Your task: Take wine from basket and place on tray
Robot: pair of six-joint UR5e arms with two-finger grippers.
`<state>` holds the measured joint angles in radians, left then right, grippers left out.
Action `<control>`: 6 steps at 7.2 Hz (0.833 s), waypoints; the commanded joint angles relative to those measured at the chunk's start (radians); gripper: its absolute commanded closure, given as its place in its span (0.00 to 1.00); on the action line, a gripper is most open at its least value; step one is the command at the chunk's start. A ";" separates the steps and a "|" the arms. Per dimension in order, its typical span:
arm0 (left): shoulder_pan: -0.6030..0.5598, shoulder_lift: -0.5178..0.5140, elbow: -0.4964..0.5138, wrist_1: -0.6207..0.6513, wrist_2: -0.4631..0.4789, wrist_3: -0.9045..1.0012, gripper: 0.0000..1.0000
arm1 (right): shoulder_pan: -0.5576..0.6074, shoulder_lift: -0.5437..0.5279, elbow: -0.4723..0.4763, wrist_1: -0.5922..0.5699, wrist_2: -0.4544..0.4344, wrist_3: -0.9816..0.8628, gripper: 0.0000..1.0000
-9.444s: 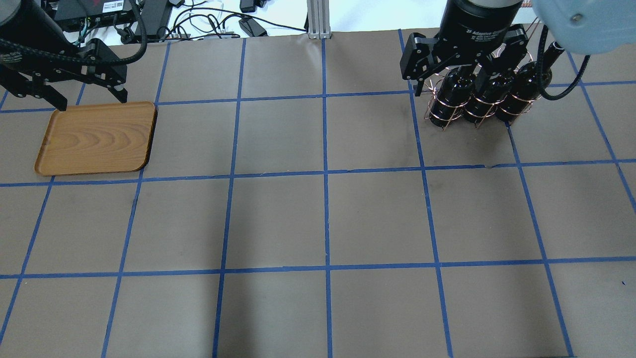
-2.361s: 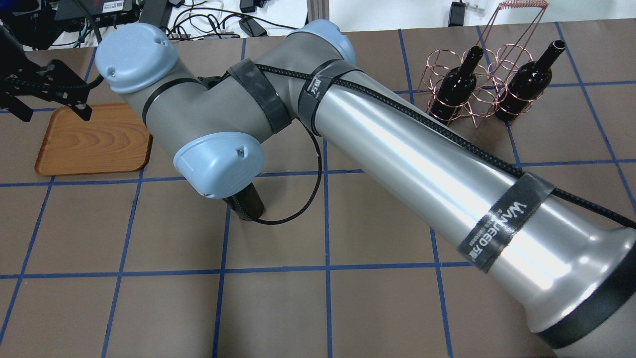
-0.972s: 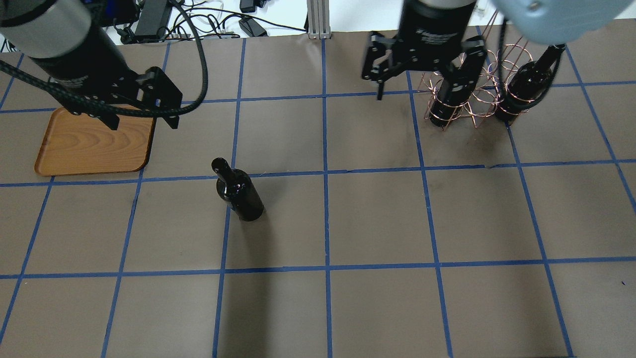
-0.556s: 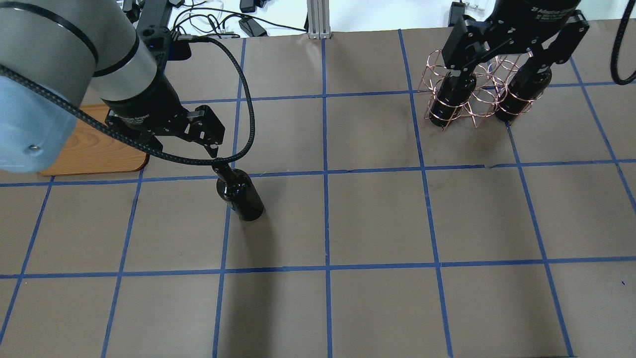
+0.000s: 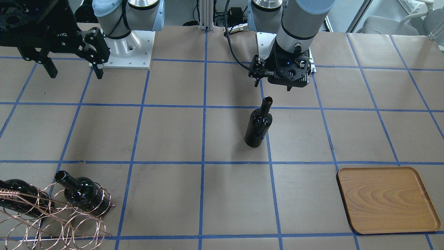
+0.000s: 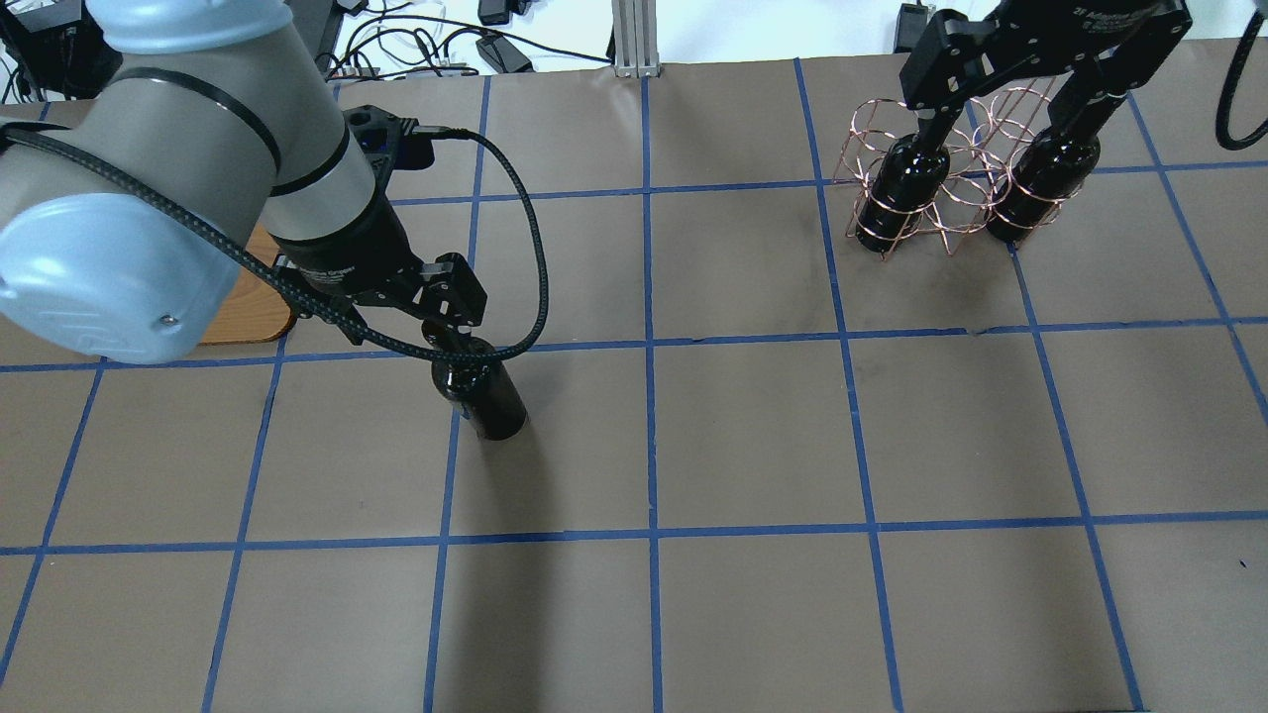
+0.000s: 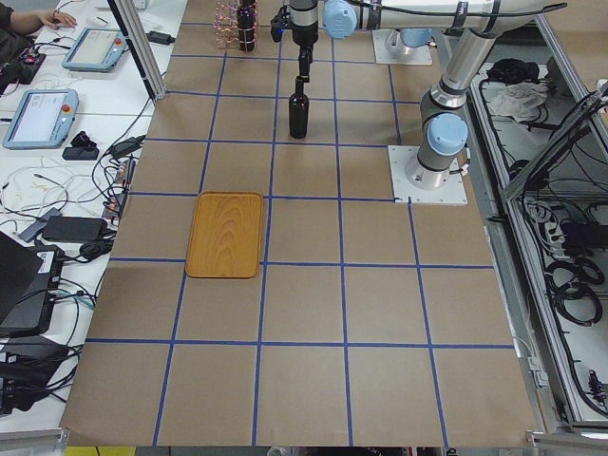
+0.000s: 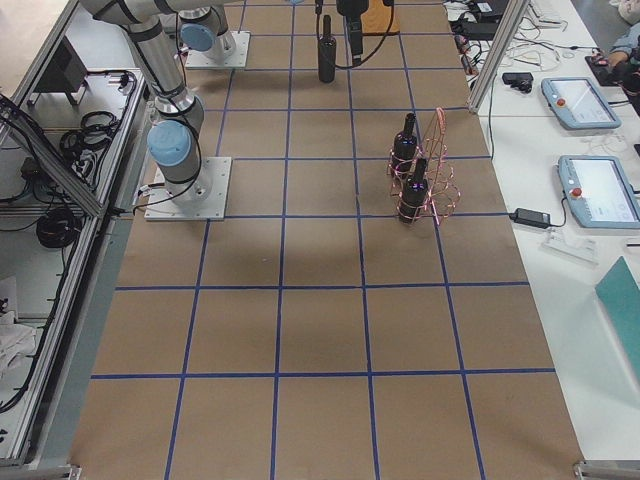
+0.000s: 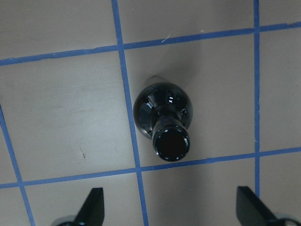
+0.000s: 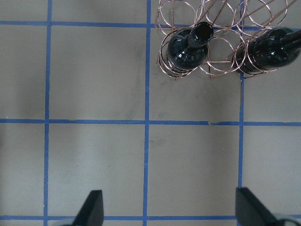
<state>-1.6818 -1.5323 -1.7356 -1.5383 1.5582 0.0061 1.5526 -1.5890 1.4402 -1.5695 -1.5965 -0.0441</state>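
Left gripper wide-spread, empty, over upright wine — right gripper likewise, near basket

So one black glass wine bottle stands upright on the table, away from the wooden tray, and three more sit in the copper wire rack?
Not quite: only two more sit in the rose-gold copper wire rack, as the overhead exterior view shows. The lone black glass wine bottle does stand upright, away from the light wooden tray.
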 commanded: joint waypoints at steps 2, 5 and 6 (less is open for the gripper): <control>-0.009 -0.035 -0.007 0.019 0.005 0.002 0.07 | 0.000 -0.008 0.008 -0.007 0.004 0.004 0.00; -0.009 -0.066 -0.007 0.023 0.006 0.005 0.15 | 0.000 -0.014 0.008 -0.003 -0.002 -0.006 0.00; -0.009 -0.069 -0.009 0.021 0.006 0.008 0.22 | 0.000 -0.014 0.008 0.002 -0.003 -0.008 0.00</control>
<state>-1.6904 -1.5938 -1.7430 -1.5163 1.5641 0.0107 1.5529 -1.6015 1.4480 -1.5706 -1.5969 -0.0473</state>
